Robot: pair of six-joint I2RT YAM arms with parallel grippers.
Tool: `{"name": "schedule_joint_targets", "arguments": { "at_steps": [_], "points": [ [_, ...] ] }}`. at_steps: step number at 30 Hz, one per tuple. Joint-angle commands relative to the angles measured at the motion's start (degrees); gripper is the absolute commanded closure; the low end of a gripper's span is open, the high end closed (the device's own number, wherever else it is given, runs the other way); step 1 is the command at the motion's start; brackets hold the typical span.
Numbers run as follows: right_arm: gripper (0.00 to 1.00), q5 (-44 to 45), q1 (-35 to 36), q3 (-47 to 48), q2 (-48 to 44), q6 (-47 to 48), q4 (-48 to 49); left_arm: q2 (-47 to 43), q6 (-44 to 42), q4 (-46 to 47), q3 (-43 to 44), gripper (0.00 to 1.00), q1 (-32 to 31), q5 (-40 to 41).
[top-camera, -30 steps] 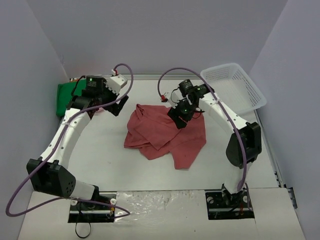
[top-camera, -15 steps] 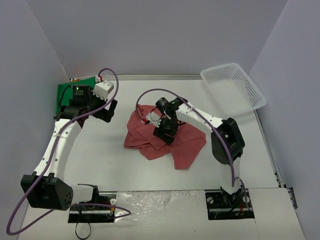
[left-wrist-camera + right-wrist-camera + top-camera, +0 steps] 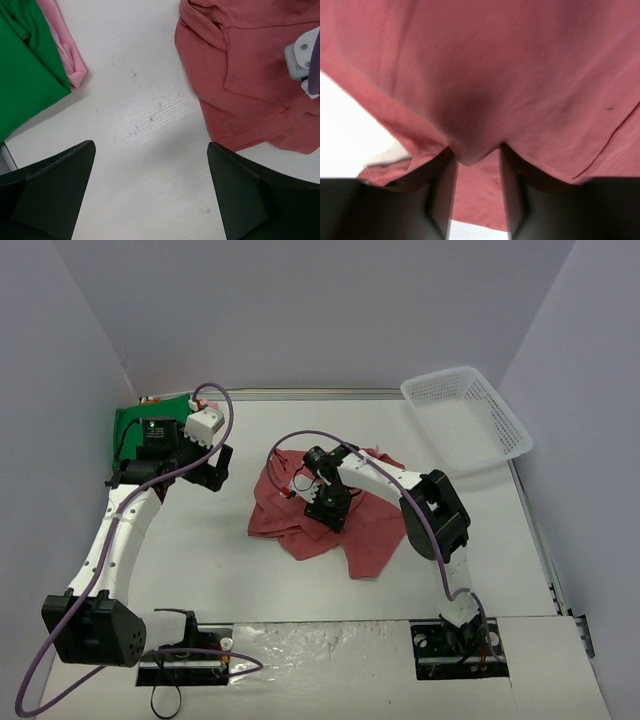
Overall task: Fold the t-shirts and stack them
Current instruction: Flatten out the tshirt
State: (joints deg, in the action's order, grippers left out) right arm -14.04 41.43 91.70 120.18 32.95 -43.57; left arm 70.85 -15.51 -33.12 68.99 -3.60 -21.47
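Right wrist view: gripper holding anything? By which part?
Right gripper pinches a bunched fold of the dusty-red t-shirt; which part of the shirt is unclear. Left gripper holds nothing.

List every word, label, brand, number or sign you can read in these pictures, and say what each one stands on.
None: no text can be read anywhere.
The dusty-red t-shirt, green t-shirt, pink t-shirt and white mesh basket show no print.
Any marking on the left arm or right arm is too small to read.

One t-shirt (image 3: 285, 515) lies centre, two t-shirts (image 3: 128, 426) back left, basket (image 3: 462, 426) back right.
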Motion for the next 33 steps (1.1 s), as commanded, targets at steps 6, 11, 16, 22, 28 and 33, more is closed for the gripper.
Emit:
{"name": "schedule_joint_targets", "arguments": {
  "at_steps": [6,11,16,22,28,33],
  "points": [
    [1.00,2.9,0.5,4.8,0.9,-2.2,-1.4,-3.3,1.0,2.6,-1.2,0.06,1.0,-2.2],
    [1.00,4.0,0.1,4.2,-7.3,-2.5,-2.6,-3.8,0.8,3.1,-2.3,0.06,1.0,-2.8],
    [1.00,6.5,-1.4,7.8,-14.8,-2.8,-4.2,-3.3,1.3,3.2,-2.0,0.06,1.0,-3.9],
    [1.00,7.4,-9.7,22.1,-11.0,-0.7,-3.8,-2.6,2.0,3.2,-1.6,0.06,1.0,-4.5],
    [1.00,9.9,-12.7,35.5,-2.8,0.4,-2.8,-4.2,1.8,3.9,-3.4,0.06,1.0,-4.6],
    [1.00,11.1,-13.0,37.5,-0.8,0.1,0.2,-5.0,0.3,3.4,-4.3,0.06,1.0,-6.7]
  ]
}}
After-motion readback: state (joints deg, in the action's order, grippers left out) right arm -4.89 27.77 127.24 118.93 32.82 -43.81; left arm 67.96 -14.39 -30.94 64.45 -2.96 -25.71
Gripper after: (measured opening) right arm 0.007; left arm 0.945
